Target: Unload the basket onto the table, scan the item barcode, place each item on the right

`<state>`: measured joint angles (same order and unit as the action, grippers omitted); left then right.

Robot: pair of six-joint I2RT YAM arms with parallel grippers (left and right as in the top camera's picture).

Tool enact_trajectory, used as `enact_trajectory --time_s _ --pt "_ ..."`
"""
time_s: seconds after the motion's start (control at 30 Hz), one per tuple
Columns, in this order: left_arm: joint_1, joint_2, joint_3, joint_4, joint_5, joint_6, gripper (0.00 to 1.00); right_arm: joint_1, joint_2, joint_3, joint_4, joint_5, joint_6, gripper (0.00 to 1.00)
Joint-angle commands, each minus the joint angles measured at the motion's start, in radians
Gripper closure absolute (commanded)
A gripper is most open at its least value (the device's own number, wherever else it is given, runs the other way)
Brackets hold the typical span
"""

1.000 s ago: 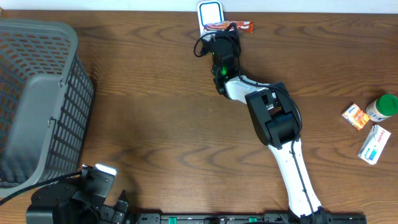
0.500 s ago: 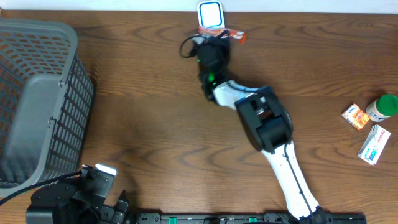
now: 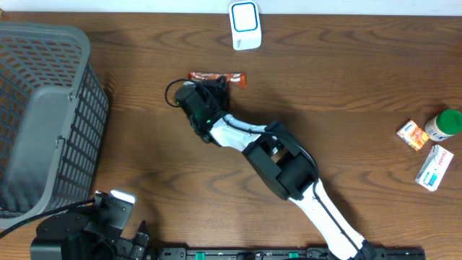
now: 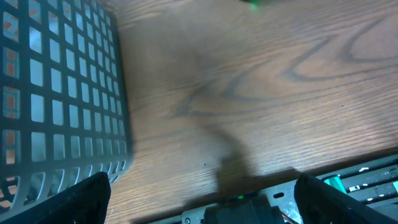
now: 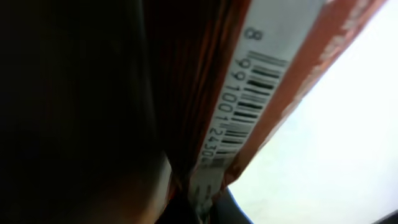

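The item is an orange-red snack bar wrapper [image 3: 218, 77], held flat above the table left of centre. My right gripper [image 3: 214, 84] is shut on it from the near side. In the right wrist view the wrapper [image 5: 214, 93] runs diagonally, with its white barcode strip [image 5: 258, 93] facing the camera and its lower end pinched in my right gripper [image 5: 205, 202]. The white scanner [image 3: 245, 16] stands at the table's back edge, apart from the bar. My left gripper [image 4: 208, 202] is open over bare wood, both dark fingertips [image 4: 71, 202] showing and nothing between them.
A grey plastic basket [image 3: 43, 115] fills the left side and appears as a lattice wall [image 4: 56, 93] in the left wrist view. At the far right lie an orange box [image 3: 413, 135], a white box [image 3: 434, 167] and a green-capped bottle [image 3: 446, 123].
My right gripper has carried the bar away from the scanner, leftward and toward the near side. The left arm has not moved.
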<state>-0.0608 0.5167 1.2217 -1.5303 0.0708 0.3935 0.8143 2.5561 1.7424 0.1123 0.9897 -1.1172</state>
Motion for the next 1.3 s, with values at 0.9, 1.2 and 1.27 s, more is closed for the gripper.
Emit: enact_trajectory --time_s 0.9,1.2,1.27 --pt "-0.002 -0.003 0.005 -0.003 -0.012 0.006 0.05 -0.315 -0.458 -0.023 -0.733 -1.507 0.958 0.01" --pt "-0.002 -0.003 0.005 -0.002 -0.012 0.006 0.05 -0.373 -0.428 -0.023 -0.789 -1.455 0.557 0.01" --pt "-0.002 -0.003 0.005 -0.003 -0.012 0.006 0.05 -0.369 -0.428 -0.023 -0.772 -1.469 0.519 0.01"
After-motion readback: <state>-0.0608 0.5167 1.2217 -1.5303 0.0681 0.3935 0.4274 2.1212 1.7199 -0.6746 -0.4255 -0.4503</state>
